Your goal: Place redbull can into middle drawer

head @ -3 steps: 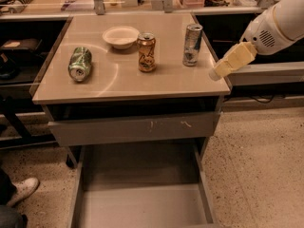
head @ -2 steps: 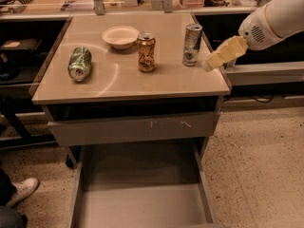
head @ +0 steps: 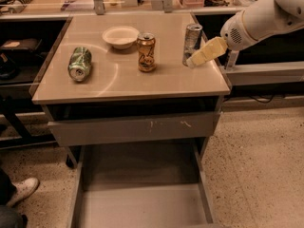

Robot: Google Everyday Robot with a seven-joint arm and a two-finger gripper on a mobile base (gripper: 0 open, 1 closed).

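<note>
The redbull can (head: 192, 42) stands upright at the right back of the table top (head: 123, 82), slim, silver and blue. My gripper (head: 196, 59) reaches in from the right on a white arm and sits right against the can's lower right side; I cannot tell whether it touches it. The middle drawer (head: 142, 201) is pulled out wide open below the table, grey, with a flat bare floor.
An orange-gold can (head: 146, 52) stands left of the redbull can. A white bowl (head: 120, 36) sits behind it. A green can (head: 80, 63) lies on its side at the left. A shut drawer front with pale scratches (head: 133, 127) is above the open drawer. A person's shoe (head: 19, 190) shows at lower left.
My gripper has moved left, from beside the table's right edge to right against the redbull can. The cans and bowl have not moved.
</note>
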